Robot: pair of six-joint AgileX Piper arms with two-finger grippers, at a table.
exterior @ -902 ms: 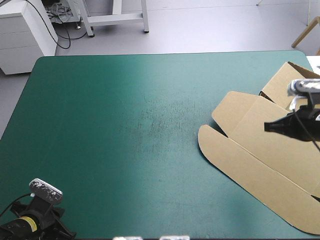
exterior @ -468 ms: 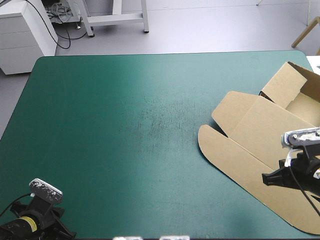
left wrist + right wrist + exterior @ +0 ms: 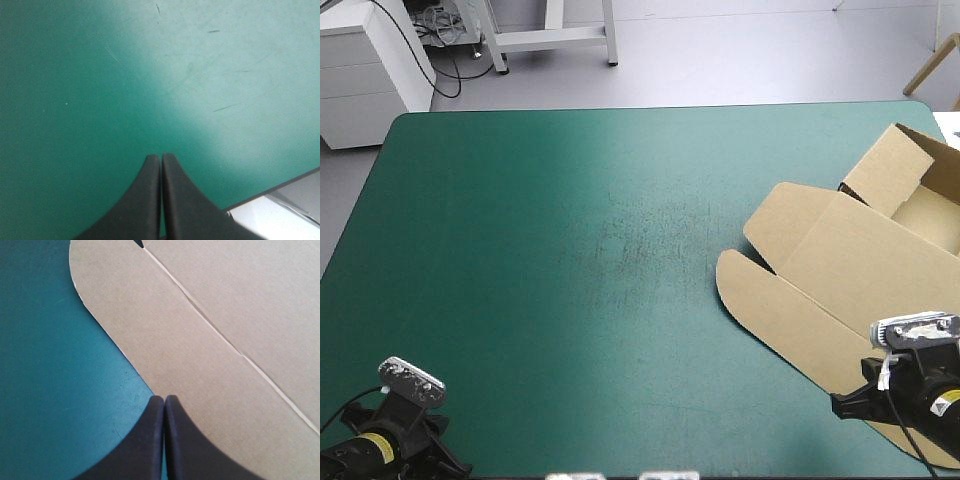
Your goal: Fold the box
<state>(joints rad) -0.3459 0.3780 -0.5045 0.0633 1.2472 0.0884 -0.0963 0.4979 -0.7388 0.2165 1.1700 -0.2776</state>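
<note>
The brown box [image 3: 840, 270] lies on the right side of the tabletop [image 3: 550, 230], mostly flat, with a few walls raised at its far end (lid and rounded flap [image 3: 150, 330] spread toward the middle). The right jaws are pressed together into one point at the flap's near edge, probably so they can slip under it. The left jaws, likewise closed and empty, hang over bare teal-green cover [image 3: 100, 75] at the near left corner, well apart from the box.

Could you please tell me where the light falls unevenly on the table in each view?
High view: a pale sheen on the cover toward the far edge, darker at its left; the box evenly lit. Left wrist view: sheen ahead of the left gripper, dimmer to one side. Right wrist view: box evenly lit, cover beside it dark.
</note>
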